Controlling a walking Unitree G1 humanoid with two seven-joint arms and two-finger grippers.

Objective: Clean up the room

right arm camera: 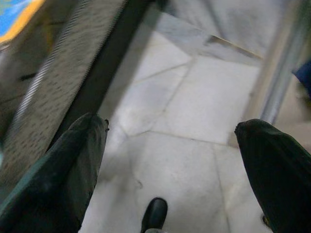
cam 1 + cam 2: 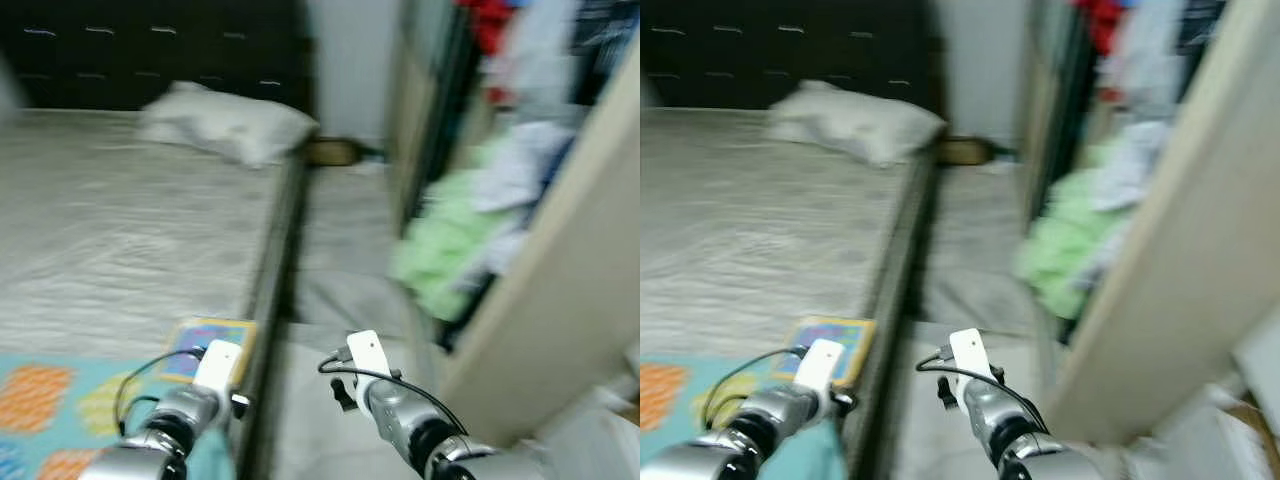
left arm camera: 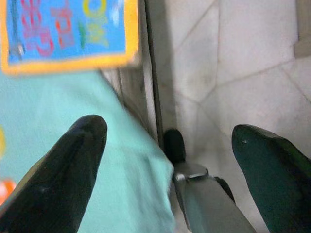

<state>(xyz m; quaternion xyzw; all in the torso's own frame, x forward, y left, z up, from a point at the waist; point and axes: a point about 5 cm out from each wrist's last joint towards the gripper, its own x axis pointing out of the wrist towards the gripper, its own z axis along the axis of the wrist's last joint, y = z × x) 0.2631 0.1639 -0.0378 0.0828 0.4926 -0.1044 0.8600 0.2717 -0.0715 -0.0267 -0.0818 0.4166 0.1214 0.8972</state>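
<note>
While both the left claw point(image 3: 165, 145) and right claw point(image 1: 167, 155) hang wide open and empty, steady the blurred walk toward the spilling clothes point(image 2: 445, 245) beside the bed point(image 2: 120, 230).

Silver arms point(image 2: 400, 405) (black cables, fingers point(image 3: 63, 179))

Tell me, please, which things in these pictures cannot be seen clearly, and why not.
- Clothes pile, eye views: motion blur merges the green and white pieces; single items cannot be told apart.
- Dark object on the floor past the bed: blurred and too small to identify.
- Book, left wrist view: cut off by the picture edge, letters blurred.
- Wardrobe door: hides what lies behind it.
</note>
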